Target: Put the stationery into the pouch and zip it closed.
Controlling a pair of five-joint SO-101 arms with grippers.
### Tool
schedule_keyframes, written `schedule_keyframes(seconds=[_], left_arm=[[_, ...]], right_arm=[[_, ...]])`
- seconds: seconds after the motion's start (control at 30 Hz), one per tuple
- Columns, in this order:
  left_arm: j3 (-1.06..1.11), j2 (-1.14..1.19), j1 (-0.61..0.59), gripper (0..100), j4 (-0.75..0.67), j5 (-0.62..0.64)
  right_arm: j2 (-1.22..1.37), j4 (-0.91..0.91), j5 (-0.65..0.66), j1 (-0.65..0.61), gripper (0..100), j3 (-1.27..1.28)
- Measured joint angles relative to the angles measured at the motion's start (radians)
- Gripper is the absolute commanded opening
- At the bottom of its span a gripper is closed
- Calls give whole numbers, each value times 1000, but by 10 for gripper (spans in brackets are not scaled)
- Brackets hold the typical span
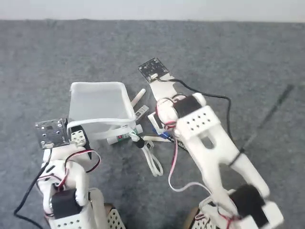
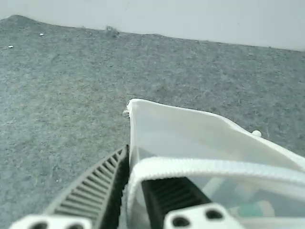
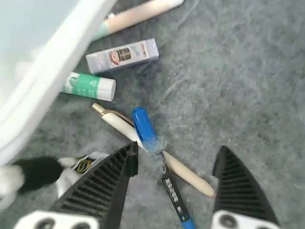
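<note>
Pinching the zipper rim of the pouch, the left gripper is clamped narrow on it, with one dark ribbed finger on each side of the white fabric wall. The pouch is translucent white and stands upright with its mouth open upward. In the high view the near edge of that mouth sits at the left arm's tip.

The right gripper is spread wide and holds nothing, its two ribbed fingers well apart above a small cluster of stationery. Right between the fingers lie a cream pen and a dark pen with a blue tip, the two crossing each other. Just beyond the fingers are the dark pen's blue cap and the cream pen's white end, which are touching. Farther out is a green-and-white glue stick, lying close to the pouch's wall. Past it are a small pale box and a long cream stick (a pen or pencil, hard to tell which).

All of these rest on the grey felt table, outside the pouch and just beside it, on the side facing the right arm. A white cord loops on the felt between the two arms.
</note>
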Motion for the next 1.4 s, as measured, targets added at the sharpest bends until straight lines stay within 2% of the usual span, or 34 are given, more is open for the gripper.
schedule_keyframes(seconds=[0.23, 0.67, 1.0, 1.17, 1.4], left_arm=[[0, 0, 0, 11, 21, 0], [0, 0, 0, 11, 21, 0], [0, 0, 0, 11, 21, 0], [0, 0, -48, 11, 21, 0], [0, 0, -54, 11, 21, 0]], right_arm=[[172, -26, 60, -3, 207, -49], [419, -35, 72, -31, 205, -167], [476, -26, 133, -32, 205, -183], [506, 23, 138, -40, 204, -221], [577, 74, 138, -44, 87, -293]])
